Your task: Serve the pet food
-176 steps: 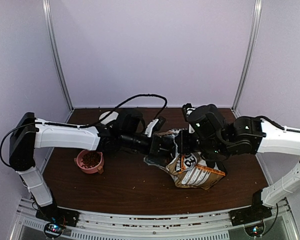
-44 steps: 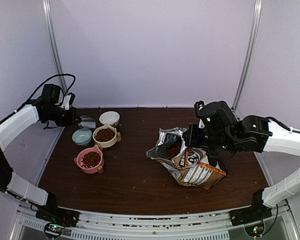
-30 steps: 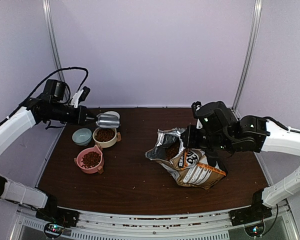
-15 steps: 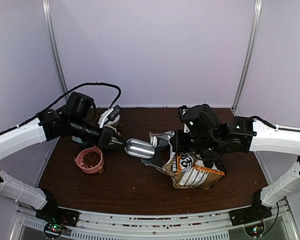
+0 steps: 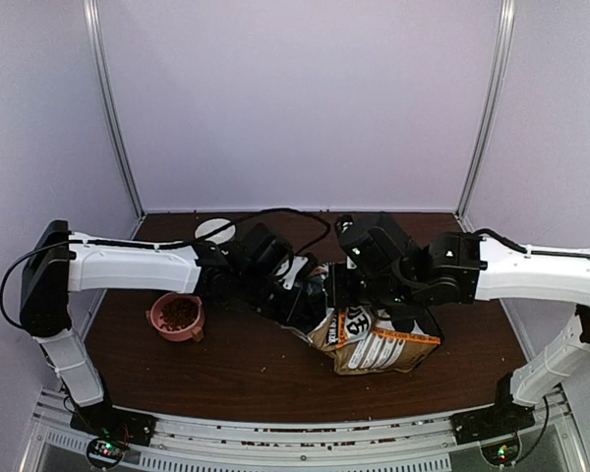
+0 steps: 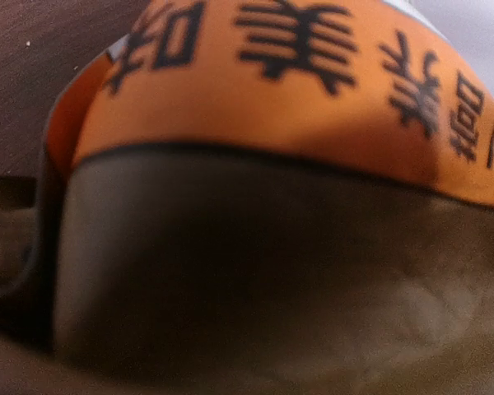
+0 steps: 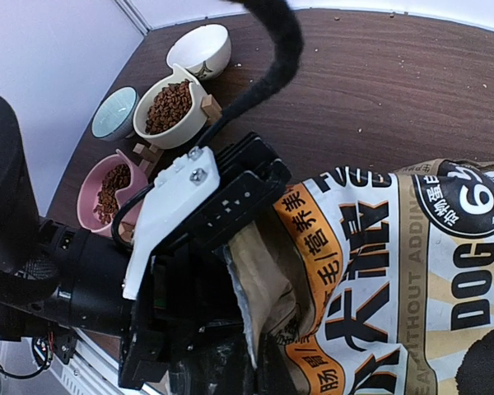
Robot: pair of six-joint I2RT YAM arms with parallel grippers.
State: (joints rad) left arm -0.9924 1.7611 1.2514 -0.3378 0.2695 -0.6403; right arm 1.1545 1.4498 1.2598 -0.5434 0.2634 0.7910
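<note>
The pet food shows as brown kibble in the pink bowl [image 5: 179,313] and, in the right wrist view, in the cream bowl [image 7: 170,102]. The orange, black and white bag [image 5: 382,339] lies open at the table's middle. My left gripper [image 5: 313,295] reaches into the bag's mouth, shut on a metal scoop [image 6: 230,271], while the bag's brown and orange side fills the left wrist view. Its fingertips are hidden. My right gripper [image 7: 262,370] is shut on the bag's torn rim [image 7: 255,271] and holds it open. No kibble shows inside the bag.
An empty white bowl [image 5: 214,230] stands at the back left. A pale blue bowl [image 7: 115,113] sits beside the cream one; my left arm [image 5: 128,265] hides both from above. Crumbs lie scattered on the brown table [image 7: 370,74].
My left arm has swung from the bowls across to the right and pushed the scoop into the bag. My right gripper has kept hold of the bag, shifting slightly left.
</note>
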